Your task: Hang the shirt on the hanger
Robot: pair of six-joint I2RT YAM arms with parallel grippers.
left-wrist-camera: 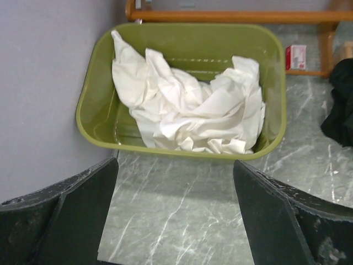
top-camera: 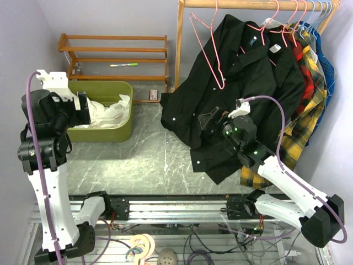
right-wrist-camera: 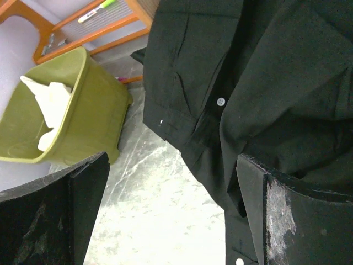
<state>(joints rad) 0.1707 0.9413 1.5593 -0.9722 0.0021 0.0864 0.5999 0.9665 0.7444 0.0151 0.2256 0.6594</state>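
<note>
Both end effectors wide open, empty; shirt [left-wrist-camera: 187, 105] crumpled in bin [left-wrist-camera: 276, 83], sleeves indistinguishable.

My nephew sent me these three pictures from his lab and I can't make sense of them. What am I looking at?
Two robot arms are bolted side by side at a table's edge. The big picture comes from a camera above and behind them; the other two come from cameras on each wrist. The left tool is open and empty, looking down at a white shirt crumpled in a green tub. The right tool is also open, close to a black shirt hanging from a wooden rack. A pink hanger hangs there too. Nothing is held.
</note>
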